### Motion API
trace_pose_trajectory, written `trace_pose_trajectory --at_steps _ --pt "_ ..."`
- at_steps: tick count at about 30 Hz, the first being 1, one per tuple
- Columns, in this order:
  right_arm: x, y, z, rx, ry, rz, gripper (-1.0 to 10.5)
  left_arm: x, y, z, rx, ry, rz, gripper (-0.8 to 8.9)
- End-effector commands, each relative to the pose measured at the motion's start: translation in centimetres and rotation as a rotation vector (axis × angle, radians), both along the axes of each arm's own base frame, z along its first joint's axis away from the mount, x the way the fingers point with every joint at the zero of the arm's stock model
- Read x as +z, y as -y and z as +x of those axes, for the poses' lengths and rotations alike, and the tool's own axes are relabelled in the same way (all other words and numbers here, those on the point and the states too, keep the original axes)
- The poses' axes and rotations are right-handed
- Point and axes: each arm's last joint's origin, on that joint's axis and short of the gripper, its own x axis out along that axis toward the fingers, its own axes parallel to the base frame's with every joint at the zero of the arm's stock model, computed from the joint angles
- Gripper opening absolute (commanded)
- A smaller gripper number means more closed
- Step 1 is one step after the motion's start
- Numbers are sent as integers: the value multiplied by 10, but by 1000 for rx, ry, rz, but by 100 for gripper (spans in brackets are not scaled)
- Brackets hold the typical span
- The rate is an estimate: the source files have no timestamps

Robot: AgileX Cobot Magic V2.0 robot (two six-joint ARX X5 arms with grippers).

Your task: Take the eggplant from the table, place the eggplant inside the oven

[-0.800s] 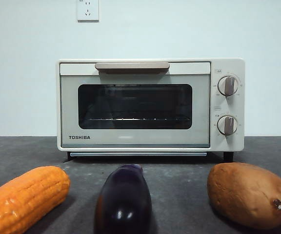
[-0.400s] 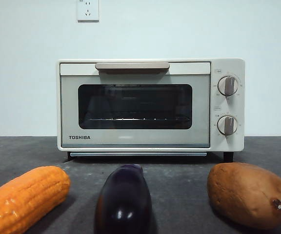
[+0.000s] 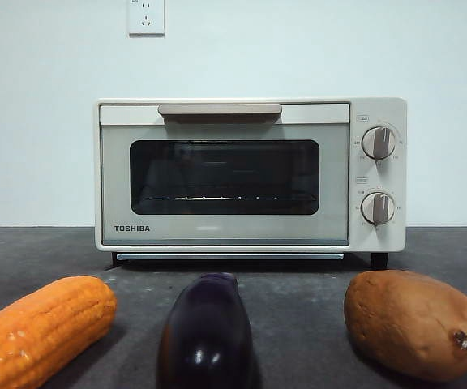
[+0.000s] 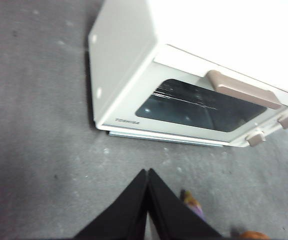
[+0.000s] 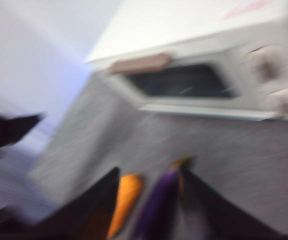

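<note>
Meanwhile eggplant (image 3: 206,336) lay on table (image 3: 298,316) between corn cob (image 3: 43,328) and sweet potato (image 3: 416,324), before shut oven (image 3: 250,174). Right gripper (image 5: 149,175) partly open above it; left gripper (image 4: 148,172) pinched closed. Risk: glossy skin slipping, corn nudged.

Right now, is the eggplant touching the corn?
Apart. The front view shows a strip of bare table between the eggplant and the corn.
</note>
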Motion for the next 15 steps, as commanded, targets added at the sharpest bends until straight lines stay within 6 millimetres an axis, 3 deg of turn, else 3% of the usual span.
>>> trace_pose_trajectory --at_steps 1,8,15 --pt "3 -6 4 108 -52 76 334 7 2 4 -32 20 17 4" --pt "2 -32 14 217 -127 100 395 10 6 9 -66 17 29 4" --pt "-9 -79 24 212 -167 -10 395 9 8 9 -77 15 33 4"
